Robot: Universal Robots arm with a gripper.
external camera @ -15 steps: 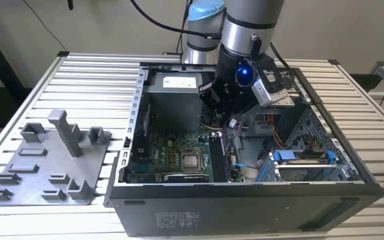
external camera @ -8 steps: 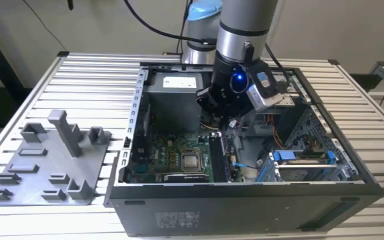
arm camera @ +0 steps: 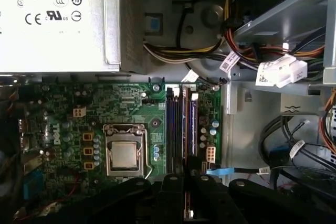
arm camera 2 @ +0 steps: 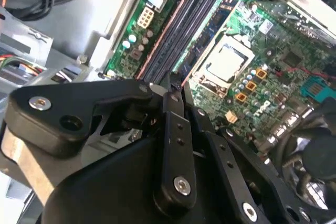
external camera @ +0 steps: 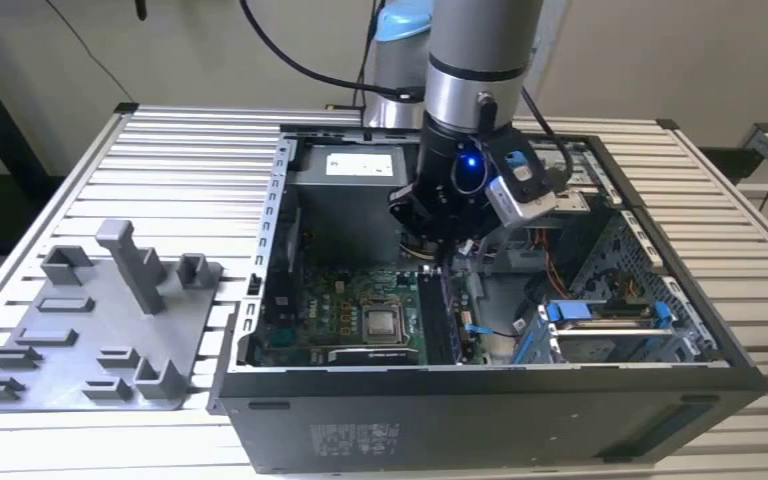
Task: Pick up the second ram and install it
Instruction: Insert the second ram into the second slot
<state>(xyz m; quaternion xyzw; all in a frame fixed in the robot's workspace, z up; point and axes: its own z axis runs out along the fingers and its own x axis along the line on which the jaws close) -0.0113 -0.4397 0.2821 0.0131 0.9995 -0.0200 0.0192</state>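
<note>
Looks like fingers [arm camera: 171,183] clamp second ram [arm camera: 184,162] edge-on, long axis running parallel w/ mobo ram slots [arm camera: 175,129], which lie just beneath it.

An open computer case [external camera: 491,425] lies on a slatted table [external camera: 184,150]. Directly under the gripper [external camera: 446,248] sits a green motherboard [arm camera: 63,103] with a metal processor socket [arm camera: 125,155] (just to one side). A grey tray [external camera: 191,320] with upright posts stands well apart from the gripper.
</note>
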